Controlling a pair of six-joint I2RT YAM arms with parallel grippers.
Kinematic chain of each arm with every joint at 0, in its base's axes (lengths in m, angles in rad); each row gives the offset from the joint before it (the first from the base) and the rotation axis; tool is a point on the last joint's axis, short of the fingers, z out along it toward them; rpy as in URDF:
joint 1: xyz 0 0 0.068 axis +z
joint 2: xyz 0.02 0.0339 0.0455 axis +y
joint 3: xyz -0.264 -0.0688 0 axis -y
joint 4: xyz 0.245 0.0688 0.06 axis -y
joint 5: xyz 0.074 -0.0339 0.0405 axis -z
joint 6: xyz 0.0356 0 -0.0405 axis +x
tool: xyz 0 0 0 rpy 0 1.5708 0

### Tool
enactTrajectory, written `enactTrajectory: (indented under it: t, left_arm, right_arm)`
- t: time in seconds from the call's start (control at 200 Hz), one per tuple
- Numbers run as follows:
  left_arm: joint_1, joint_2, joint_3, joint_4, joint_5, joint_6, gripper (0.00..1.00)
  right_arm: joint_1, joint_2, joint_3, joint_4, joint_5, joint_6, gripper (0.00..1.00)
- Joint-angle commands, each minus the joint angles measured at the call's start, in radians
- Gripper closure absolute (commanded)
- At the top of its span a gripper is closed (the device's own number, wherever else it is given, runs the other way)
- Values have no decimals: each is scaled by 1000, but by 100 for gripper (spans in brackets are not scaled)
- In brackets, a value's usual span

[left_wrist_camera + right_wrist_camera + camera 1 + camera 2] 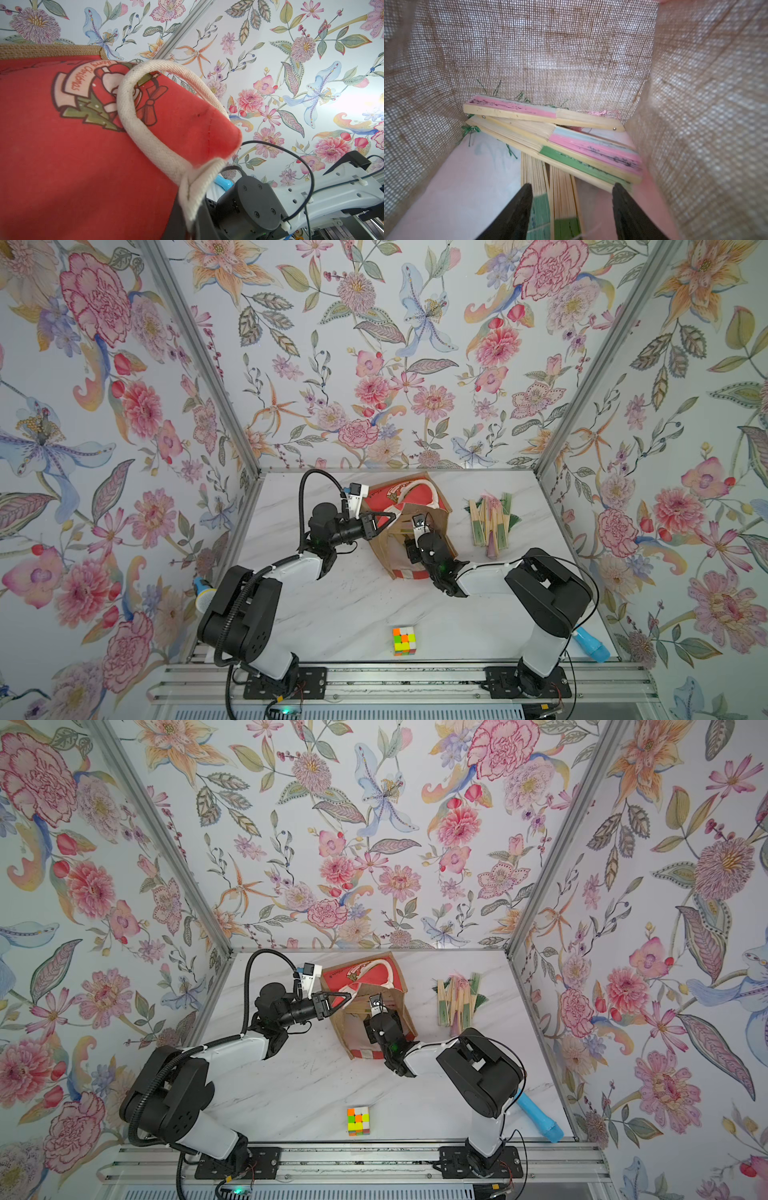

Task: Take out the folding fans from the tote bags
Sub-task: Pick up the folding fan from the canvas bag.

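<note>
Folding fans (596,149) sit in 2 places: inside the tote bag (399,495) toward the back of the marble table (345,614), and in a pile (490,526) outside it. At the far left edge, a blue-handled object (201,587) shows beside the left arm. The left gripper (392,516) is clenched on the bag's handle; in the left wrist view the white rope handle (133,116) and red cloth run down between its fingers (172,228). Toward the front, a puzzle cube (404,641) stands alone. The right gripper (572,185) reaches into the bag's mouth, released, its 2 dark fingers (519,207) spread either side of 2 bamboo bundles with green pleats. Beyond them, at least 3 more closed fans, pink and green, lie crossed against the jute wall. Right of the bag, with bare table between, the pile holds closed fans lying roughly parallel. A light-blue tube (592,645) lies at the front right corner, partly behind the right arm.
</note>
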Motion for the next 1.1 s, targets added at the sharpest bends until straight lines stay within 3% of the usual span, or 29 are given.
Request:
enactTrajectory:
  t: [0.0, 0.22, 0.33, 1.096]
  left_arm:
    - [-1, -26, 14, -24, 1, 12, 100]
    - [-1, -23, 9, -5, 5, 2, 100]
    - [-1, -20, 7, 2, 7, 0, 100]
    - [-1, -17, 5, 5, 0, -6, 100]
  right_arm:
    - [1, 20, 47, -44, 12, -50, 37]
    - [-42, 87, 165, -216, -155, -42, 36]
    - [-53, 109, 192, -262, -175, -31, 36]
    - [-136, 35, 21, -186, -320, 101, 38]
